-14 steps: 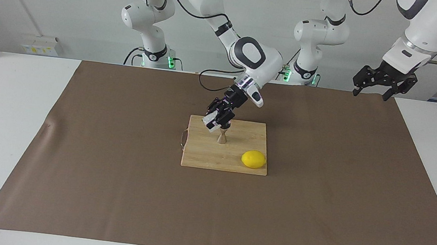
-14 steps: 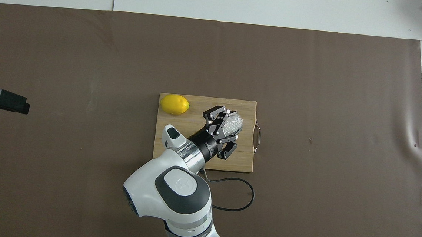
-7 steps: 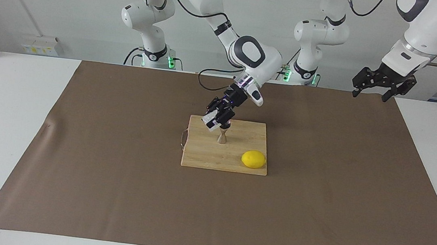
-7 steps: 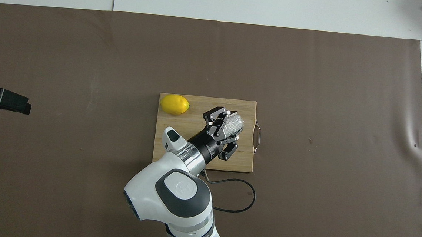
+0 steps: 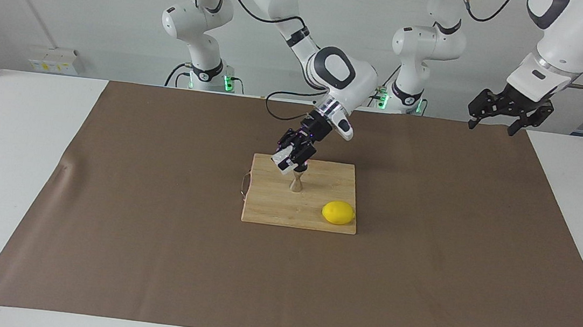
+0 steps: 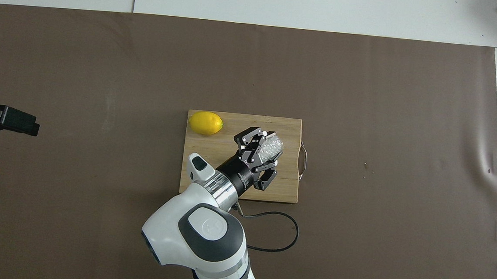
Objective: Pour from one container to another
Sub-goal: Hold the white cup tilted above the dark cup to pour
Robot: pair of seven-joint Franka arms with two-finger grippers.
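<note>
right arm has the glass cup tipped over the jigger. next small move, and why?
Probably hold the right gripper where it is and tip a little further. It is shut on the glass cup, tilted just above the jigger standing upright on the cutting board, so the mouth seems lined up. Whether anything is flowing cannot be told. The left gripper waits open over the table's edge.

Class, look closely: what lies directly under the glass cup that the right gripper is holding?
The tilted glass cup, held by the right gripper, hangs over the steel jigger standing on the wooden board. The jigger's mouth is covered, its contents unseen.
</note>
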